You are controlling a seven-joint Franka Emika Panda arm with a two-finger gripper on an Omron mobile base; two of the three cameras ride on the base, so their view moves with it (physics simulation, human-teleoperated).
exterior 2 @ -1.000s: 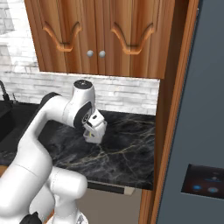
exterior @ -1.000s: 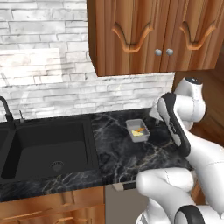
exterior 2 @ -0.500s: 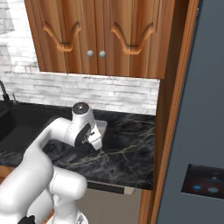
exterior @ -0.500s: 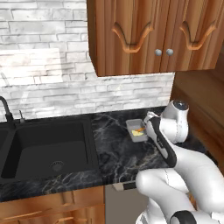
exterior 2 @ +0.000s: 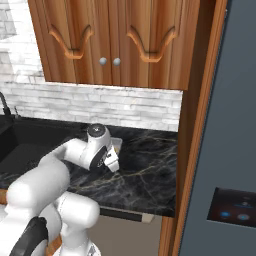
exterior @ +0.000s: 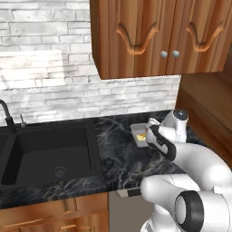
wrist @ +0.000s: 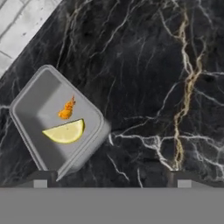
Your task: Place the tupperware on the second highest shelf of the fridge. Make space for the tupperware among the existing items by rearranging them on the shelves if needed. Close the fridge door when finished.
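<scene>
The tupperware (wrist: 59,129) sits on the black marble worktop (wrist: 153,65), off to the left of the gripper (wrist: 109,179) in the hand view, its long axis running diagonally across the line between the spread, empty fingertips (wrist: 41,177). The gripper must shift left and rotate. The right base view adds the fridge (exterior 2: 225,150) to the right; the left base view shows the sink (exterior: 45,154).
</scene>
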